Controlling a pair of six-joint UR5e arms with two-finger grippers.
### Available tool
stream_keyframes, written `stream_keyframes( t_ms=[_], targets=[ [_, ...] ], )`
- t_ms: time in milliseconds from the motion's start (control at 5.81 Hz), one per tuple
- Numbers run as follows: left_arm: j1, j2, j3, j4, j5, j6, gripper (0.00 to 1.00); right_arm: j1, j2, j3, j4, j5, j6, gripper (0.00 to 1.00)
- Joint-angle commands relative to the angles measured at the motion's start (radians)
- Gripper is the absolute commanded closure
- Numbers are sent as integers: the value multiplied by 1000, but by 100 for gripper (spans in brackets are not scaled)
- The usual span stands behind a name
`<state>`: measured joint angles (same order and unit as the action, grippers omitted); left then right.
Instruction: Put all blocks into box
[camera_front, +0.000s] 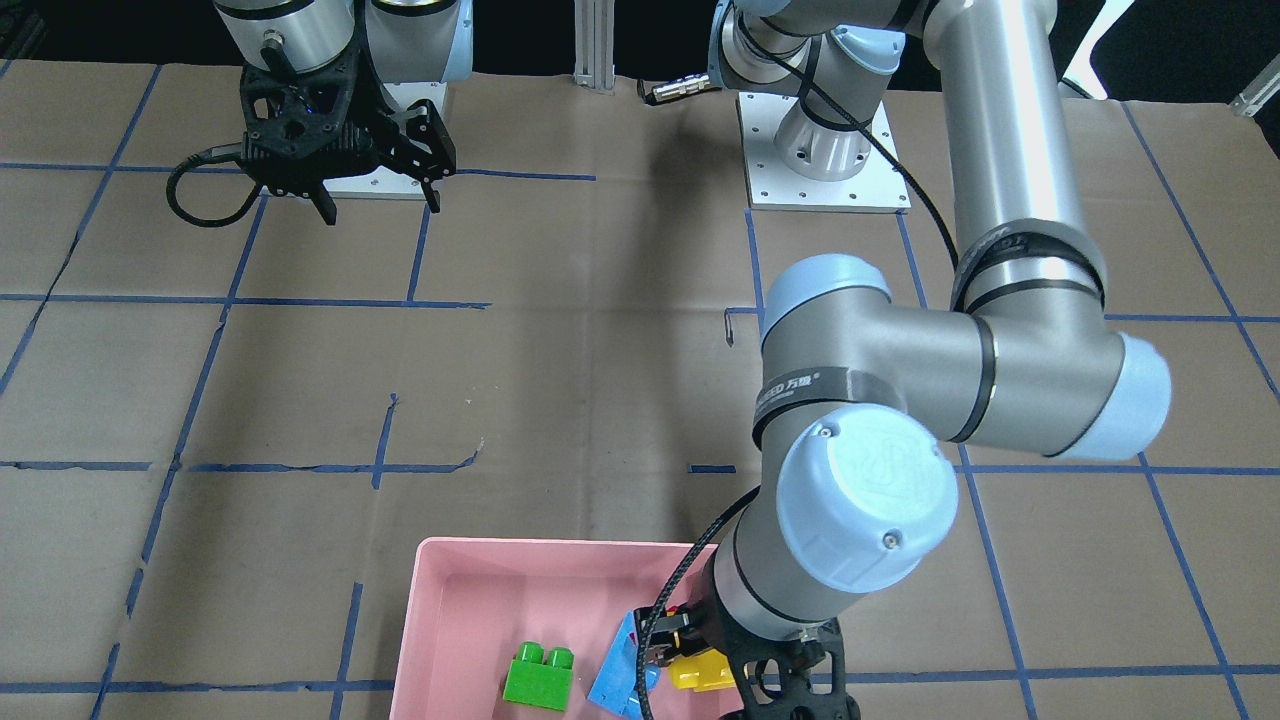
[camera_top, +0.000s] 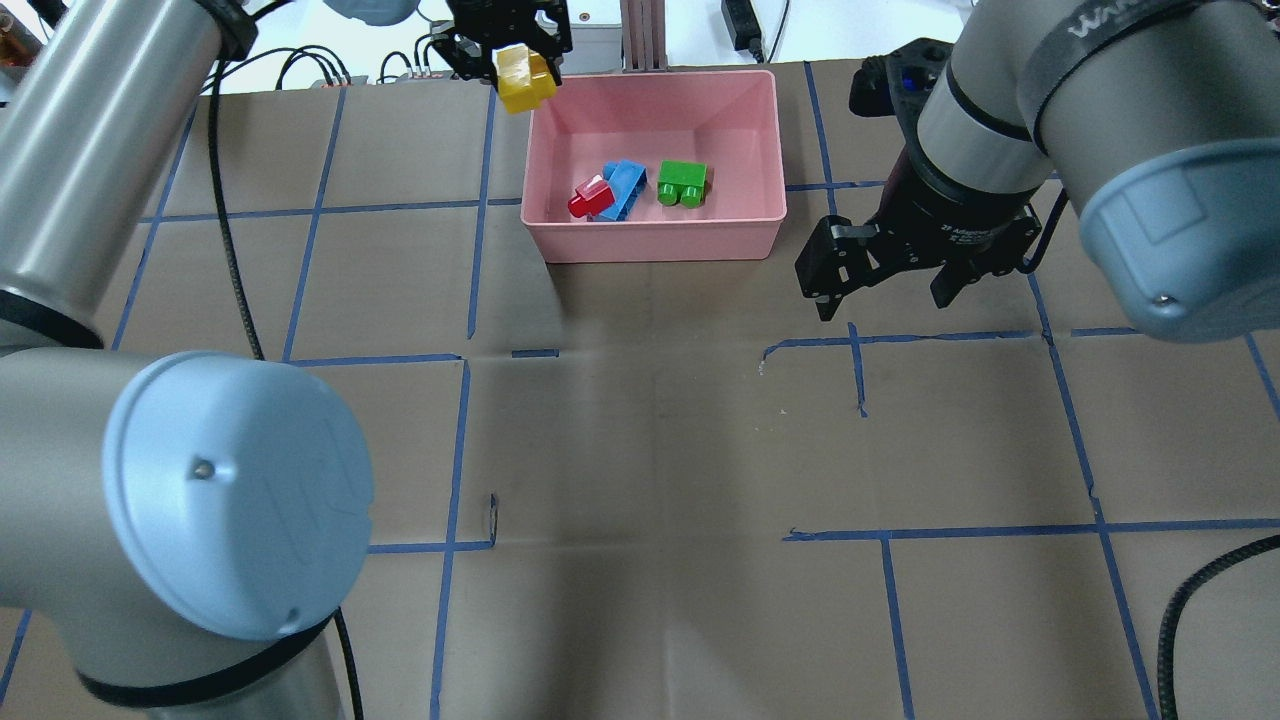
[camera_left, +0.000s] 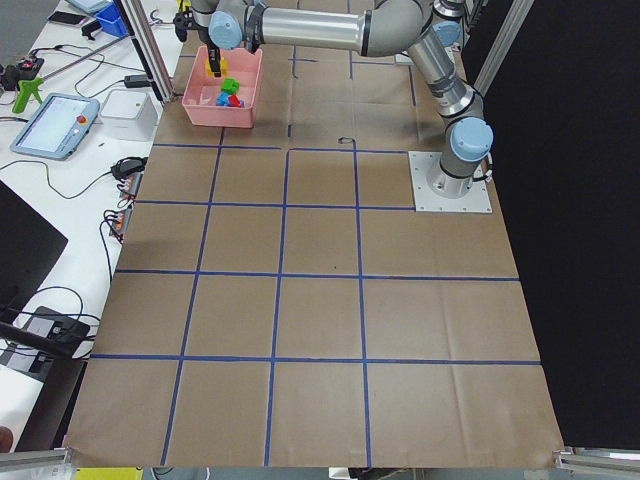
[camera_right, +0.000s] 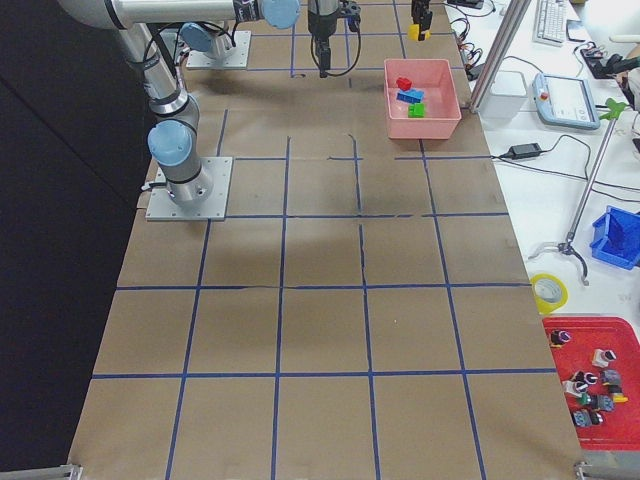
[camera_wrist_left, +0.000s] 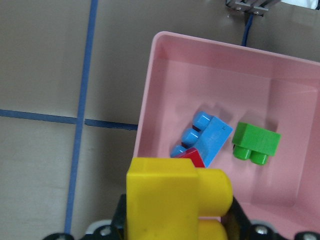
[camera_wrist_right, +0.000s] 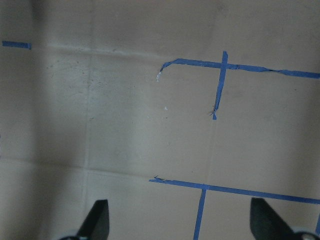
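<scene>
1. Left gripper (camera_top: 512, 55): clenched on the yellow block (camera_top: 525, 80), held clear of the table (camera_top: 650, 420). Wrist view shows a finger on each side of the block, studs facing sideways.
2. Block posn: raised, above the left end of the box (camera_top: 650, 240), close to the left wall. Can't tell whether it sits fully inside the rim line. Overhead view puts it at the far-left corner, front view puts it over the floor.
3. Box contents:
   - Red block (camera_top: 590, 197) and blue block (camera_top: 625, 188) are touching, near the left-centre of the floor.
   - Green block (camera_top: 683, 183) is just beside them, apart.
4. Step in hand, my judgement: last block of four, carry done, drop pending. Three in, one in grip.
5. Next move calls for:
   - A small shift inward toward box centre so the block clears the left wall.
   - Lowering a little, then opening the jaws.
   - Risk: release over the rim could bounce the block out onto the table.
6. Open room:
   - Floor of the far half of the box is bare, so that is the best landing spot.
   - Red/blue pair lies near below, so avoid dropping onto them.
7. Right gripper (camera_top: 885, 300): released, fingers wide apart, nothing held. It hovers over bare table, just off the box's right near corner. No conflict with my drop path.
</scene>
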<state>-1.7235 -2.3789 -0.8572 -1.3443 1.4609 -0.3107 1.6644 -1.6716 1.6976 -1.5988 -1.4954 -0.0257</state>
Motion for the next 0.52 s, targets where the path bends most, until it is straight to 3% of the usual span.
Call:
stream_keyframes(
  t_ms=[0, 172, 344],
  targets=[
    [-10, -89, 6, 103, 4, -11, 78, 2, 4, 1, -7, 7, 1, 0],
    [-21, -92, 3, 99, 66, -13, 26, 2, 19, -12, -22, 7, 3, 0],
    [-36, -85, 3, 99, 116, -13, 1, 2, 26, -16, -23, 9, 4, 0]
  ],
)
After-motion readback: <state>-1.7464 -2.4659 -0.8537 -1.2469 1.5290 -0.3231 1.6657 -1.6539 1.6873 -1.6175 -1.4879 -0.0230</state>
